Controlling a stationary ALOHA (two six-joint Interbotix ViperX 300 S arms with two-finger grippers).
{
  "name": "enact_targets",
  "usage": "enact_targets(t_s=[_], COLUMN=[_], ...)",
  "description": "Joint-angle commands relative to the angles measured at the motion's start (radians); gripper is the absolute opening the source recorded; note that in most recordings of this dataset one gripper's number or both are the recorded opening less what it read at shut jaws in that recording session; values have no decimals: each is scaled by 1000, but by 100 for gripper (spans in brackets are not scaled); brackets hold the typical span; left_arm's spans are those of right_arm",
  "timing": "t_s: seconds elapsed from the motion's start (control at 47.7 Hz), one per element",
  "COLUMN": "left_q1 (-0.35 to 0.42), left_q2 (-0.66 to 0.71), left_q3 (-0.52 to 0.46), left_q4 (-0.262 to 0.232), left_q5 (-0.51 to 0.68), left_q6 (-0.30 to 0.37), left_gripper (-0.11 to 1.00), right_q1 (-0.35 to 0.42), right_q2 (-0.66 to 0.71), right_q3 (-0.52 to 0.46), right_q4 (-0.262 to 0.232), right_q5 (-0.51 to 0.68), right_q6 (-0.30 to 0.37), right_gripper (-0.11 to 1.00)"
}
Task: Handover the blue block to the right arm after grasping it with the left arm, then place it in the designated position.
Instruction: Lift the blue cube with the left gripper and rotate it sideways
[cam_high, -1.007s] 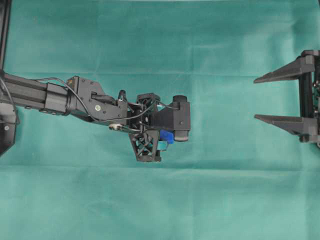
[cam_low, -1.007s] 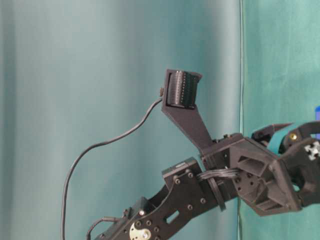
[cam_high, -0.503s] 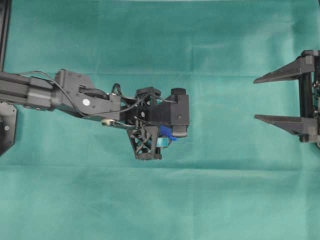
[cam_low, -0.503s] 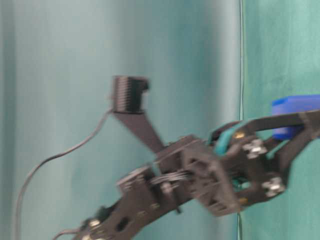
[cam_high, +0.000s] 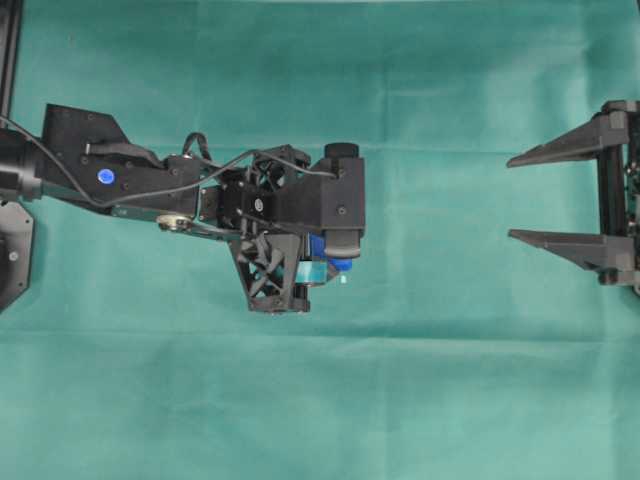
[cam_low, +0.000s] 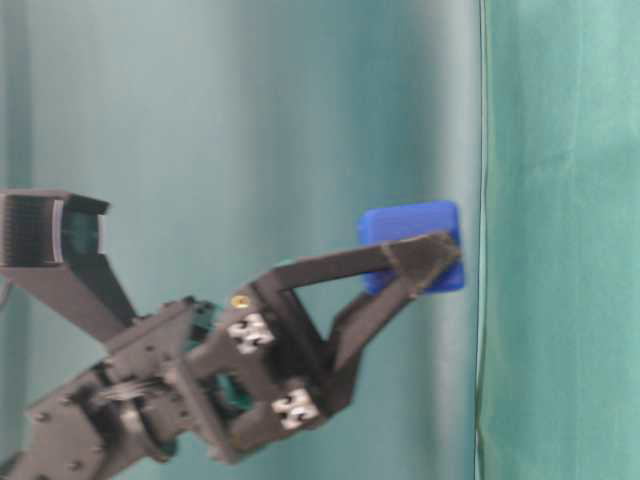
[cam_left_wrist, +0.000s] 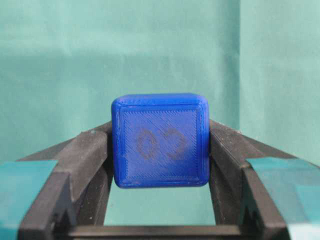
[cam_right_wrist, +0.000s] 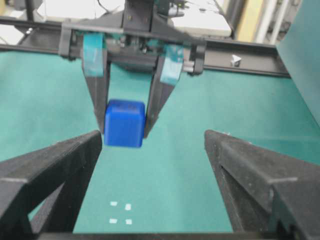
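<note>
On your left, the left arm (cam_high: 130, 185) reaches toward the middle above the green surface (cam_high: 320, 400); its teal-taped hand (cam_right_wrist: 125, 117) is clamped on the blue block (cam_left_wrist: 160, 140), which is held in the air, clear of the cloth. Below it lie four white marks (cam_right_wrist: 120, 213). On your right, the right arm's hand (cam_high: 545, 195) waits well apart, fingers spread wide, holding nothing.

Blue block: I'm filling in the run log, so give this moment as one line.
phase: pre-handover | blue block: clamped in left gripper, off the cloth | right gripper: open, empty | white marks: uncovered
</note>
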Motion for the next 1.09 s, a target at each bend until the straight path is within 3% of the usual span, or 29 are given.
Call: enact_targets(t_s=[0.0,0.482,1.069], left_q1=[-3,14,38], left_q2=[-43,-158,-172], left_q3=[-57,-186,-181], left_q4=[8,11,11], left_q5=[44,187,190], left_q6=[3,48,49], left_gripper=[47,47,47], right_q1=[-3,-3,-3], right_q2=[6,6,6], right_q3=[-26,-29,-31], right_q4=[0,0,0], right_q5=[-3,-3,-3], right_q6=[-2,-2,-3], right_gripper=[95,95,95])
